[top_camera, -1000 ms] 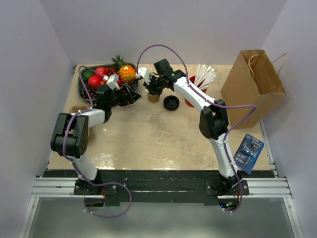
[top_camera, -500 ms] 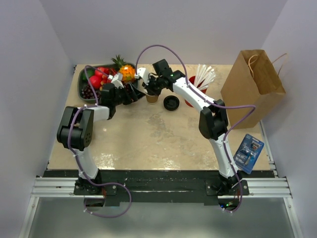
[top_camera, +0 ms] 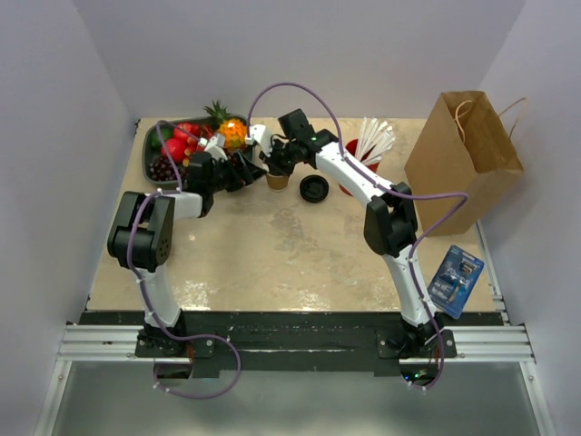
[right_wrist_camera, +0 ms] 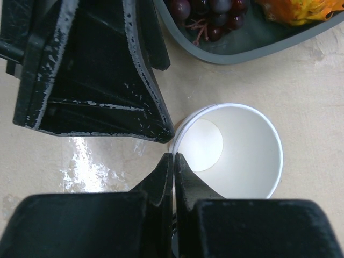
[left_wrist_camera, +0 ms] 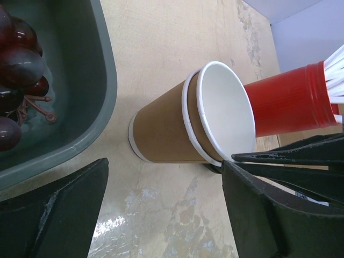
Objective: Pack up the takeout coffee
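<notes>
While the right gripper (right_wrist_camera: 173,157) was noted with fingers together, tips at the rim of the coffee cup (left_wrist_camera: 161,131) standing lidless between fruit tray (left_wrist_camera: 105,80) and black lid (top_camera: 314,188), the wide-apart left gripper (left_wrist_camera: 164,164) was judged best centred round the cup body and closed gently.

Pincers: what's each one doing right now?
Left pincer: open, empty, facing the paper cup.
Right pincer: shut at that cup's rim; grip cannot be told.

Soft, even light, probably from overhead, leaves only faint shadows beside the paper cup (left_wrist_camera: 166,129). Bright glare streaks the table (left_wrist_camera: 161,226) just beside the cup. Near the cup, the dark fingers (left_wrist_camera: 54,215) look sharp in both wrist views.
</notes>
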Controlling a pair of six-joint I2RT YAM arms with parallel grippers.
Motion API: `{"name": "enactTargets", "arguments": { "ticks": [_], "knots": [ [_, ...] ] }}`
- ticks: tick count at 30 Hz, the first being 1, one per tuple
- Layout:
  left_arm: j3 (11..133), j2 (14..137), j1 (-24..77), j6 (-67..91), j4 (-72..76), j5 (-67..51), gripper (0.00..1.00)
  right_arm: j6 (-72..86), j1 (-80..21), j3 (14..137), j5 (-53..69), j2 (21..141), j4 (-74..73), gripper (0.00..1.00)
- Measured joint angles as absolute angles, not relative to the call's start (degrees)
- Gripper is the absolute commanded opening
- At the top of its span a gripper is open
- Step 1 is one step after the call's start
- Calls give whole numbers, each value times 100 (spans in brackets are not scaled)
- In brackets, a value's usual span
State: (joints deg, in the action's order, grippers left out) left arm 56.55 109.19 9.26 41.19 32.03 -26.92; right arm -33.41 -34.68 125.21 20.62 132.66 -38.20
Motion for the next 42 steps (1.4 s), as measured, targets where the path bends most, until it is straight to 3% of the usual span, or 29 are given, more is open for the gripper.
{"name": "enactTargets", "arguments": {
  "ticks": [28,42],
  "knots": [
    [5763,11194,1041,4115,2917,-2464,93,-3232,-3511,12440,2001,13008,-3763,0],
    [5485,11098,827,4786,3793,-3013,95,-3234,-3527,12328,1990,13002,-3719,0]
  ]
}}
